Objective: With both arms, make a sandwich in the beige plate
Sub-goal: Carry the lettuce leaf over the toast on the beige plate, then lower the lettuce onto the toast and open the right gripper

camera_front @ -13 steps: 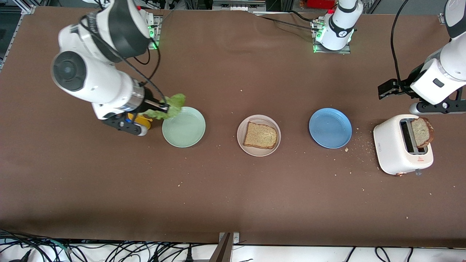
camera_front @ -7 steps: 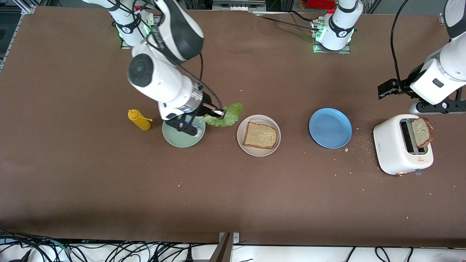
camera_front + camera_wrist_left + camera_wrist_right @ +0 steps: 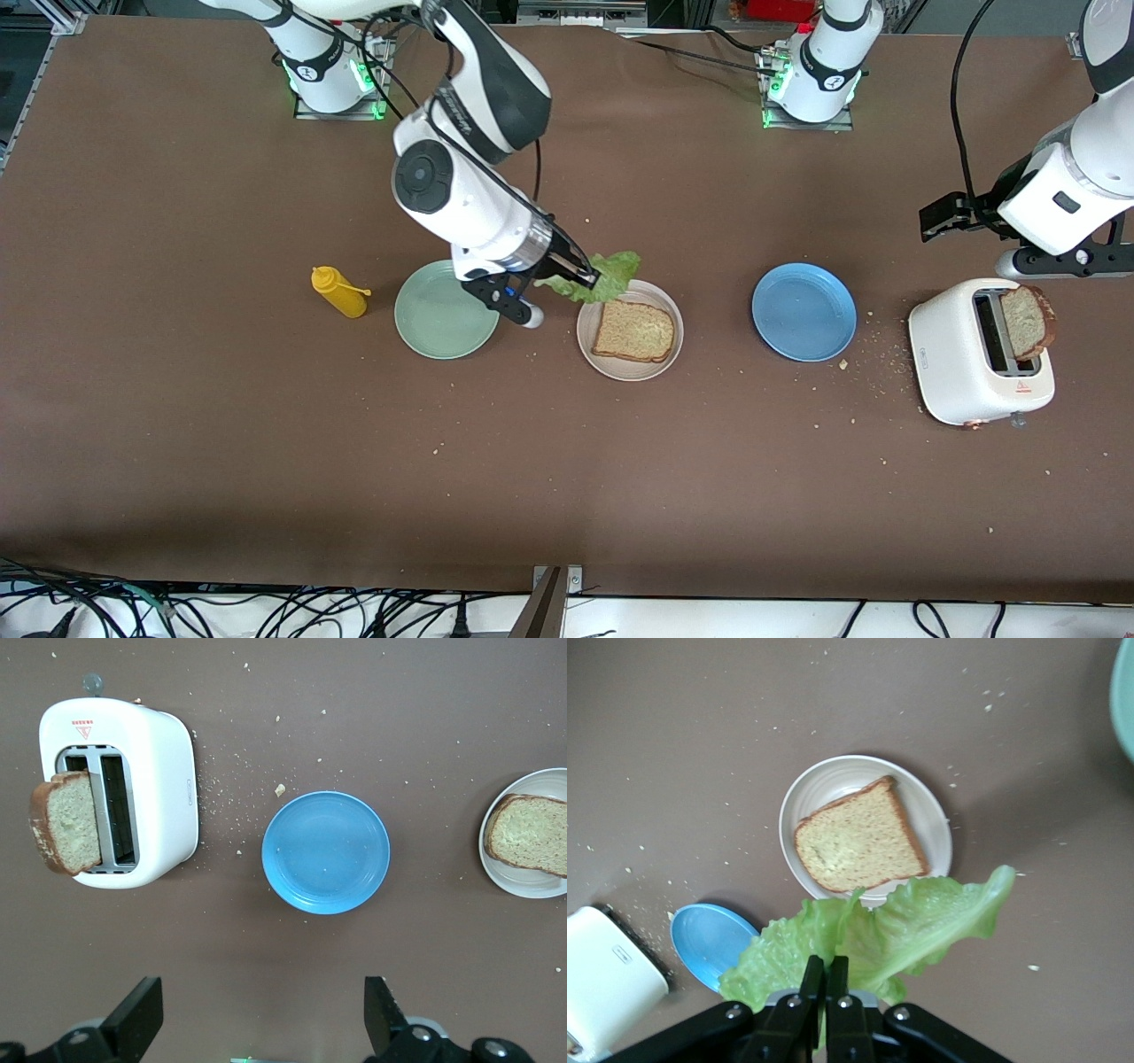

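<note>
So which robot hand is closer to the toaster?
The left one. The left gripper hangs open above the table just beside the toaster. The right gripper is up over the beige plate's edge mid-table, holding the lettuce.

1. The front view looks down from high across the whole table, arm bases along the frame's top.
2. The left wrist view looks straight down, closer in.
3. The right wrist view looks down too, sharing the beige plate [image 3: 866, 830] and blue plate [image 3: 325, 852].
</note>
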`<action>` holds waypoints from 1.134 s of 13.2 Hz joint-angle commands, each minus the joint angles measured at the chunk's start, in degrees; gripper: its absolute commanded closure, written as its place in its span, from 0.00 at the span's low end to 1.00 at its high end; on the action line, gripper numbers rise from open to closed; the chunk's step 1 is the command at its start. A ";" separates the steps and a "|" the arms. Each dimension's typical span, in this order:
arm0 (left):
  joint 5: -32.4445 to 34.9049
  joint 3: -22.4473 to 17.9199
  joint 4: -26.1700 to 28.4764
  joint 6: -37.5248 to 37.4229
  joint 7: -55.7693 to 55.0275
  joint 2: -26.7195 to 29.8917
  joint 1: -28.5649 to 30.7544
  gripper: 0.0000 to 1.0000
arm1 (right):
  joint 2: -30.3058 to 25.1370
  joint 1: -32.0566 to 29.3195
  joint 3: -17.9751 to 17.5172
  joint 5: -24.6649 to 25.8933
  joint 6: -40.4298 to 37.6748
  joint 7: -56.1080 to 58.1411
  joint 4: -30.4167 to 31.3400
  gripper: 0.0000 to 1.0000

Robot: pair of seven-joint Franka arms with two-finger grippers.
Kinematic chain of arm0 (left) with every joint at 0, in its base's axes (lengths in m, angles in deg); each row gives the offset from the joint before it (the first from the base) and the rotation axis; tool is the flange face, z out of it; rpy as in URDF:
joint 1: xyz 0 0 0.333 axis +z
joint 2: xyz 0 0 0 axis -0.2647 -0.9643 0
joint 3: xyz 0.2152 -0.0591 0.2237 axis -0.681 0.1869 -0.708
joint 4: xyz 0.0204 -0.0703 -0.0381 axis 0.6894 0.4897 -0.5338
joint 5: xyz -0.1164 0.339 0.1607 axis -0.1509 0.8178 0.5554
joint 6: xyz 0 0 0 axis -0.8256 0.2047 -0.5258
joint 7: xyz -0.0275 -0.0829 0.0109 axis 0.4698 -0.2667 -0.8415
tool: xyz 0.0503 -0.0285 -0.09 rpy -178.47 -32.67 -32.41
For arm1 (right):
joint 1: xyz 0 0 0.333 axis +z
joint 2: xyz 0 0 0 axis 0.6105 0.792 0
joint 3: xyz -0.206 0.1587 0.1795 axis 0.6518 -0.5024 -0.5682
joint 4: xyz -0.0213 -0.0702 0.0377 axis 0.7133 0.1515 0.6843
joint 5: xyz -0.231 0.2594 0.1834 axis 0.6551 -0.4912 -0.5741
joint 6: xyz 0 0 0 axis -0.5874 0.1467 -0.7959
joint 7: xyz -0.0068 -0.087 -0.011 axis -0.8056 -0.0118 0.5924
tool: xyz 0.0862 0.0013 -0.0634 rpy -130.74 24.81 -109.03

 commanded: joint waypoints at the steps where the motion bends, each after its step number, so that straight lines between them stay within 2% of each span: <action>1: -1.29 -0.04 -0.05 -0.56 -0.62 0.17 -0.02 0.00 | 7.30 2.46 0.24 -0.42 6.32 -4.73 -6.89 1.00; 3: -1.29 -0.12 -0.05 -0.56 -0.62 0.17 -0.02 0.00 | 9.07 2.73 0.33 -0.25 10.04 -4.21 -6.89 1.00; 6: -1.29 -0.12 0.03 -0.56 -0.62 0.17 0.07 0.00 | 11.35 2.64 0.59 2.03 9.96 -3.85 -6.71 1.00; 11: -1.29 -0.12 0.03 -0.56 -0.62 0.17 0.16 0.00 | 15.22 2.73 0.15 0.19 10.48 -4.73 -6.97 1.00; 15: -1.29 -0.12 -0.05 -0.56 -0.62 0.17 0.07 0.00 | 18.12 2.55 -1.69 0.19 12.86 -5.17 -9.26 1.00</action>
